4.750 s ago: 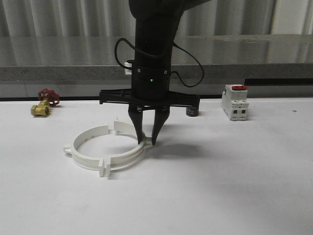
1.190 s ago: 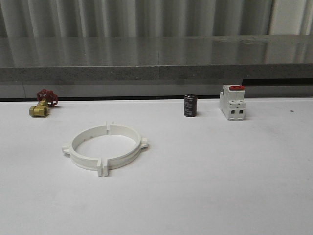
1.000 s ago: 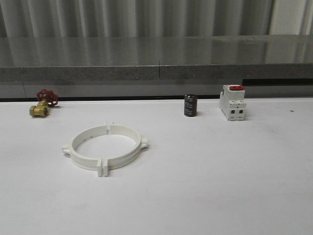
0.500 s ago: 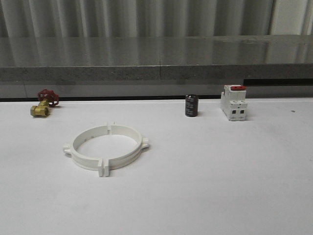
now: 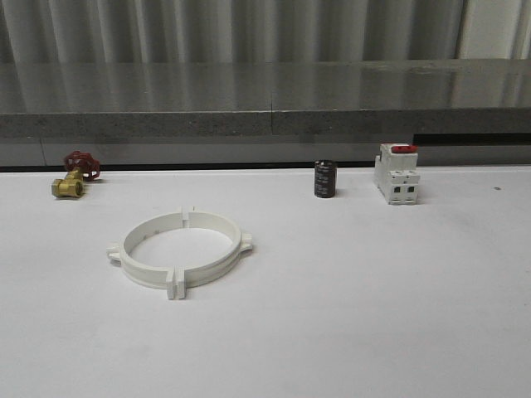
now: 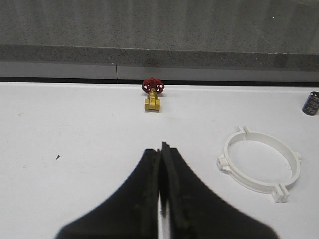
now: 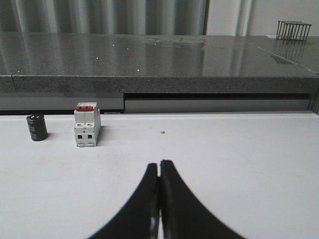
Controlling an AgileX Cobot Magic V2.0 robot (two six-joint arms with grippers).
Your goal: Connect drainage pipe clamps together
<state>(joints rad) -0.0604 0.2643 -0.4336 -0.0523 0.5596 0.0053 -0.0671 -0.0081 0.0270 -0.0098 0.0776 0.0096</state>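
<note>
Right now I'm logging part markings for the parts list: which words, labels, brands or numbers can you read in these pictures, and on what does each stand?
No text can be read.
breaker: red top strip and front markings are too small and blurred to read.
black cylinder: pale band of print, too blurred to read.
brass valve: no marking visible.
drainage pipe clamps: plain white, no marking visible.

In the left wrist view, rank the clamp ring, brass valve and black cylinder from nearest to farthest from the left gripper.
From the left gripper:
1. Brass valve, straight ahead.
2. Clamp ring, off to one side; close to the valve's distance, so hard to call.
3. Black cylinder, at the table's far edge.
</note>
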